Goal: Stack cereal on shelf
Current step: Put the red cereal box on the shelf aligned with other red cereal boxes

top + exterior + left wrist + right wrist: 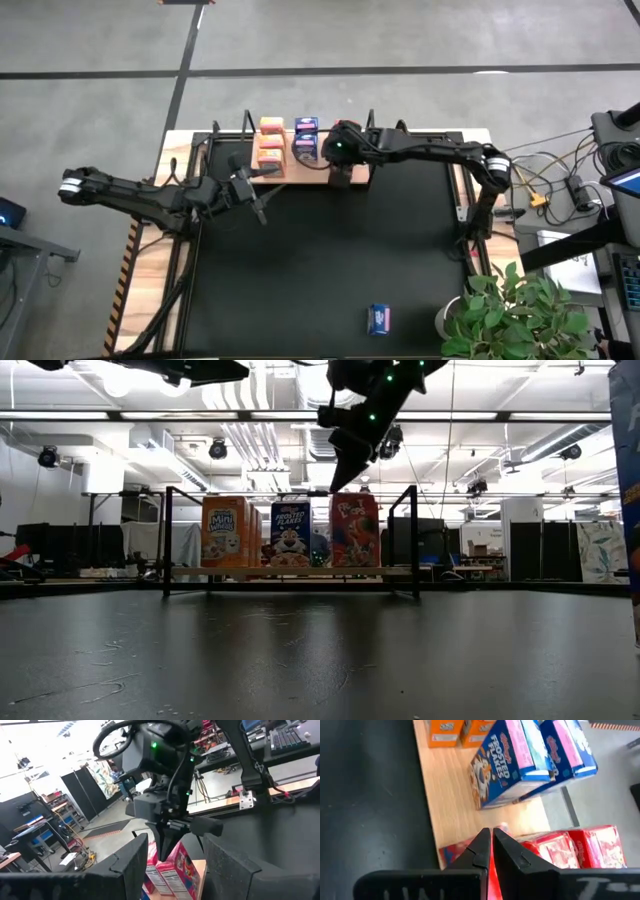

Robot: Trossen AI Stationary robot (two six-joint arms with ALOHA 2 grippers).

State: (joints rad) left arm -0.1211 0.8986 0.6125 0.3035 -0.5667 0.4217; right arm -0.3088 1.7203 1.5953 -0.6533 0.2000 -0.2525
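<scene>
The shelf (225, 172) is a light-wood board with black posts at the table's far edge. On it stand orange cereal boxes (270, 140), blue ones (305, 138) and red ones (570, 847), in rows. My right gripper (491, 837) is shut, slanting down just above the red boxes' tops (355, 500). My left gripper (258, 205) hangs open over the mat, left of the shelf's front edge, pointing level at the right gripper. One more blue cereal box (379, 318) lies on the mat near the front edge. My right gripper's shut fingertips (165, 855) stand at the top edge of the red boxes (182, 865), coming from above and slanting down. Whether they touch the cardboard, I cannot tell.
The black mat (320, 270) lies between the shelf and the near edge. A potted plant (510, 310) stands at the front right corner. Cables and gear (560, 190) sit off the table's right side. The shelf's black posts (414, 530) rise at its ends.
</scene>
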